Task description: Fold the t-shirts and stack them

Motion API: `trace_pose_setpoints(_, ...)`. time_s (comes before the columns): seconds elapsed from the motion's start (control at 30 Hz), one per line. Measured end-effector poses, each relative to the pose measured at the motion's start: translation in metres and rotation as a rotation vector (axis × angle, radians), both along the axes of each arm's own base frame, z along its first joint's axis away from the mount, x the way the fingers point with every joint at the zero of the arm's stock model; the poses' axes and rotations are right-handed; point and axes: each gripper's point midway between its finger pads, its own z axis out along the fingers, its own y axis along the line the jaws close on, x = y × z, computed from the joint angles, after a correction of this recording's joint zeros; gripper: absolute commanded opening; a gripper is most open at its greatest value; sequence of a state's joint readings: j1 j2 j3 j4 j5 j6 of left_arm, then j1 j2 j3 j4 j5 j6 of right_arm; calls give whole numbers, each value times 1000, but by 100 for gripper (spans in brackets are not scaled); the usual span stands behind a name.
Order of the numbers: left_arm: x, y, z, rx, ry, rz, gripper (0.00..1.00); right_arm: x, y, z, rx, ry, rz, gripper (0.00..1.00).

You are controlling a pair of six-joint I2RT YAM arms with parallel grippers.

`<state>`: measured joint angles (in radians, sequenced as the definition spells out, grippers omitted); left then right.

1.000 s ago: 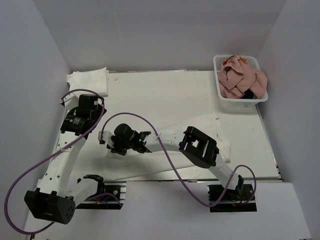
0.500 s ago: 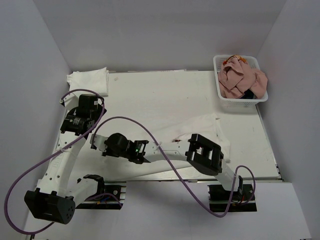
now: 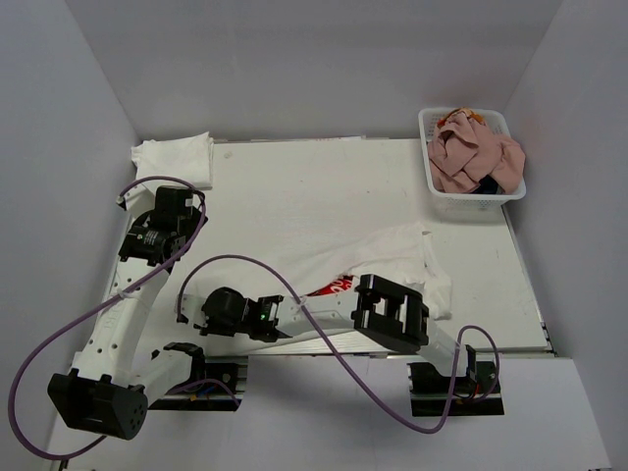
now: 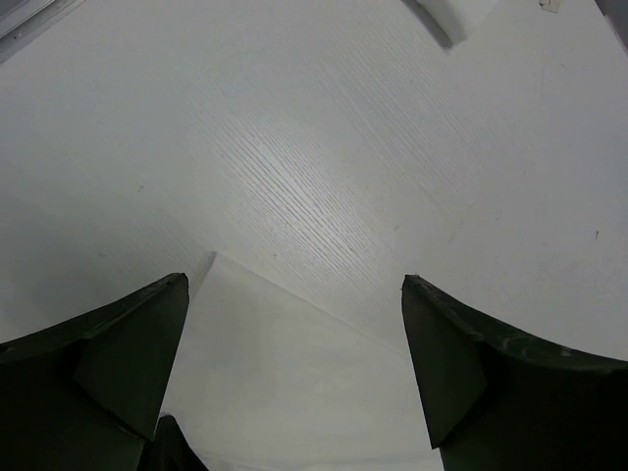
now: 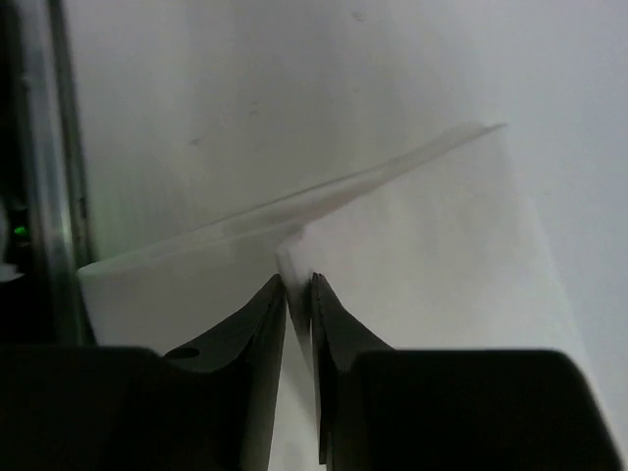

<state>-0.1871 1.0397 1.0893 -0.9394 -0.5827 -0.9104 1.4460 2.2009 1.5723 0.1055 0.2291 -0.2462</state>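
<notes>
The right hand (image 5: 297, 285) is found clenched on a thin edge of the white cloth t-shirt with a red print (image 3: 392, 247). In the right wrist view its two dark fingers (image 5: 250, 324) are seen drawn almost together, with the fabric edge pinched in the narrow slit between them and folds of the cloth fanning away beyond the tips. In the overhead view this hand is placed low over the near left part of the white counter (image 3: 314, 186), just beside the near edge, with its arm stretched across from the right base. The shirt is laid partly spread across the near middle of the counter, reaching well into its left half, and is largely covered by that arm. A strip of the red print is exposed beside the forearm, and the rest of the print is hidden. The left hand (image 4: 294, 285) is released, its fingers held wide apart above the counter; a paler flat shape is seen below them, and what it is cannot be told. A stack of folded plain white t-shirts (image 3: 175, 159) is set in the far left corner, well apart from the right hand. A white plastic mesh basket (image 3: 471, 204) is placed at the far right corner. A crumpled pink t-shirt (image 3: 471, 157) is heaped in it, and a small patch of navy cloth (image 3: 491, 183) is visible beneath the pink one at the near side.
</notes>
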Motion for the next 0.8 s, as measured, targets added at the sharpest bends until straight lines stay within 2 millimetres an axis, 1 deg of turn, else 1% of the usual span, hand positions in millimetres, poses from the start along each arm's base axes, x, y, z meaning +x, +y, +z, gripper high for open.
trace_pose_setpoints(0.03,0,0,0,1,0,1,99,-6,1,-3,-2,33,31,38)
trace_pose_setpoints(0.07,0,0,0,1,0,1,99,-14,2,-5,-1,70,67,71)
trace_pose_setpoints(0.1,0,0,0,1,0,1,99,-22,3,-5,4,107,104,90)
trace_pose_setpoints(0.13,0,0,0,2,0,2,99,-28,4,-6,6,134,132,90)
trace_pose_setpoints(0.17,0,0,0,3,2,0,99,-24,4,-4,15,143,126,90)
trace_pose_setpoints(0.23,0,-1,-1,4,5,-7,99,-25,3,1,34,194,150,90)
trace_pose_setpoints(0.33,0,-4,-1,2,8,-22,99,-37,-6,6,49,236,180,90)
trace_pose_setpoints(0.43,3,-8,-2,-4,11,-51,99,-44,-25,15,56,263,174,90)
trace_pose_setpoints(0.47,5,-11,-2,-10,8,-71,99,-45,-32,21,67,272,159,90)
trace_pose_setpoints(0.5,7,-14,-2,-13,8,-90,99,-41,-40,29,81,283,126,90)
trace_pose_setpoints(0.57,15,-27,-4,-42,-3,-163,99,-26,-55,46,126,308,42,90)
trace_pose_setpoints(0.63,22,-44,-11,-78,-2,-261,99,0,-80,61,172,344,-85,90)
trace_pose_setpoints(0.67,25,-55,-17,-102,-2,-317,99,16,-96,68,200,363,-156,90)
trace_pose_setpoints(0.73,29,-78,-36,-157,17,-428,99,55,-141,73,245,383,-348,90)
trace_pose_setpoints(0.8,27,-101,-59,-207,57,-531,99,95,-192,70,269,385,-571,90)
